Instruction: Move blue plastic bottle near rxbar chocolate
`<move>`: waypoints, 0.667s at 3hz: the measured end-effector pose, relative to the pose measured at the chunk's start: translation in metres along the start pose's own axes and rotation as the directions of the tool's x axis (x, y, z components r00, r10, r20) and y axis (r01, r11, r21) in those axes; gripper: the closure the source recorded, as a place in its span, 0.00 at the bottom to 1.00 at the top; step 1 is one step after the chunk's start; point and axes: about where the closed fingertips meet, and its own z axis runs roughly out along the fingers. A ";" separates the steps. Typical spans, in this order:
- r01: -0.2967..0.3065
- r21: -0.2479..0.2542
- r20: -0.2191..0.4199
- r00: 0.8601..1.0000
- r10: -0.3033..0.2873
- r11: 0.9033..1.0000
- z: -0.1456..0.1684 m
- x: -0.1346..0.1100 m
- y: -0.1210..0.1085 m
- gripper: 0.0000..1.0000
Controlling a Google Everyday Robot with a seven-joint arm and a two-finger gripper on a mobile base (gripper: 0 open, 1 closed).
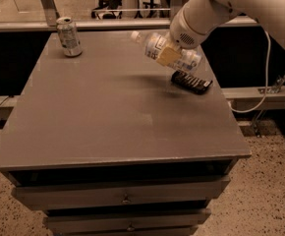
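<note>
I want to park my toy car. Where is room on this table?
Front and middle of the grey table are bare, between the silver-green metal can at back left and the flat black-wrapped bar. Back right is crowded: the gripper holds the clear plastic bottle there.

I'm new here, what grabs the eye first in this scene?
A big white arm reaches in from the upper right, its end effector clamped on a tilted bottle held above the far right of the table. Just below lies a dark bar, and a can stands alone at the far left corner.
</note>
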 end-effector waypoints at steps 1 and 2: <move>0.066 0.021 -0.046 0.997 -0.065 0.998 0.004 0.005 -0.041 1.00; 0.082 0.016 -0.070 0.994 -0.080 0.997 0.008 0.017 -0.063 1.00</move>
